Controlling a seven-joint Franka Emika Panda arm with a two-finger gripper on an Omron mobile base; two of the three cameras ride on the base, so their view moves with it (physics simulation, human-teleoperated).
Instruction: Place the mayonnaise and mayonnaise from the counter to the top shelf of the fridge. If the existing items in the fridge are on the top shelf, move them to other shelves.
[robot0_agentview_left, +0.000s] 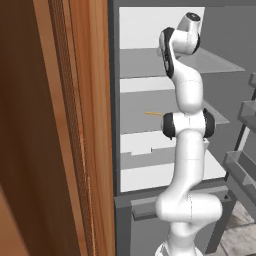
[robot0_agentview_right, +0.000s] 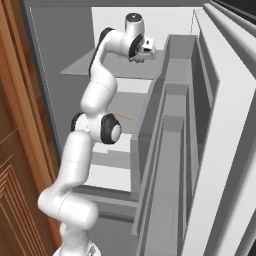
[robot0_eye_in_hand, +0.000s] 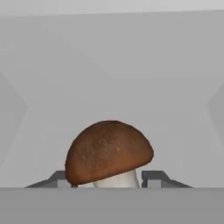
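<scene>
Inside the open fridge (robot0_agentview_left: 116, 100), the white arm reaches up to the top shelf (robot0_agentview_left: 140, 62), its wrist bent over that pale grey panel in both base views. Seen from the hand, the jaws (robot0_eye_in_hand: 109, 179) stand on either side of a small mushroom (robot0_eye_in_hand: 109, 153) with a speckled brown cap and a pale stem; the cap leans to one side and its wider edge hangs over one of the fingertips (robot0_eye_in_hand: 155, 177). Those dark tips sit just beside the stem, yet whether they press on it or leave a slight gap cannot be told, so the grip is uncertain. Behind the mushroom lies only plain grey shelf surface and the white back wall.

One shelf lower (robot0_agentview_left: 145, 112), a thin orange-yellow sliver (robot0_agentview_left: 153, 114) lies flat near the middle of the panel, well apart from the hand; it also shows past the arm's elbow in the right base view (robot0_agentview_right: 124, 117). Below that, a dark grey drawer front closes off the bottom of the compartment. A brown wooden cabinet side (robot0_agentview_left: 60, 130) stands hard against the fridge's left wall, and grey door bins (robot0_agentview_right: 170, 150) run along the opened door at the right.

No label, brand or lettering can be read on any surface.
</scene>
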